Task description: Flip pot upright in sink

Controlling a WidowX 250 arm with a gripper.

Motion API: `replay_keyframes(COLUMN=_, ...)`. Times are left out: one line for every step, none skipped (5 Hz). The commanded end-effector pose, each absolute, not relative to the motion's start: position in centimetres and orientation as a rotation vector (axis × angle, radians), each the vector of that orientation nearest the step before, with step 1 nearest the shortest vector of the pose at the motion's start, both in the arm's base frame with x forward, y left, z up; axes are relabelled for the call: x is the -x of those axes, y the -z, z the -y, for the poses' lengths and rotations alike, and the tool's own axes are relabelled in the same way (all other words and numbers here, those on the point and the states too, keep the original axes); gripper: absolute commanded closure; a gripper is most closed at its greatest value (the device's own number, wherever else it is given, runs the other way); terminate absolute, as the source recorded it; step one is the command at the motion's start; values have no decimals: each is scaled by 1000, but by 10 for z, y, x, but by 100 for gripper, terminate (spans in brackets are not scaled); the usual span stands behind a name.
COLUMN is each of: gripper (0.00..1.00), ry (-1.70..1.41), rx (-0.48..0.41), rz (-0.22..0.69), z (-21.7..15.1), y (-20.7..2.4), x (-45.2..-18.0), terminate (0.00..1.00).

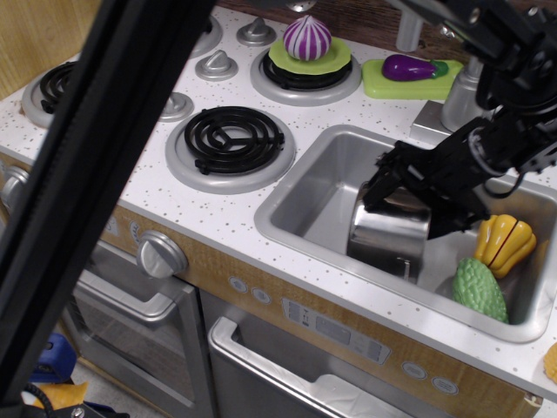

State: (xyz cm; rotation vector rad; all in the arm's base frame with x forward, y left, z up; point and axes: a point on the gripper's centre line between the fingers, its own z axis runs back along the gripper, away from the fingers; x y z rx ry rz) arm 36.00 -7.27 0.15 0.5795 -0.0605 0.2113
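The gripper (409, 198) reaches down into the sink (296, 202) with its two black fingers straddling the top edge of the pot (389, 232), open there, I'd say so the pot can be swung about that edge. The pot rests just below the fingers, near the sink's middle, tilted with its shiny wall facing us; a yellow toy (504, 243) and green toy (479, 290) lie beside it to the right, so I'd guess it's lying clear of them.

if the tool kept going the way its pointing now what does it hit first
Probably the pot: the tool reaches down-left over its rim, apparently already touching. Past that lies the sink floor. Depth is unclear.
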Motion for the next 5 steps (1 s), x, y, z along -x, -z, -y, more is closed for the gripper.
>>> replay_keyframes(gripper=100, ry=-244, rx=-518, rz=163, z=68, y=-35, x=-368, terminate=0)
replay_keyframes(gripper=100, ry=-251, rx=-460, rz=165, z=60, y=-41, x=-365, terminate=0)
replay_keyframes(gripper=100, ry=-286, rx=-350, rz=180, z=48, y=-39, x=-356, terminate=0)
replay_keyframes(gripper=100, ry=-262, rx=-325, rz=173, z=37, y=-39, x=-351, terminate=0)
replay_keyframes(gripper=0, ry=-233, rx=-312, rz=171, z=28, y=-36, x=-349, terminate=0)
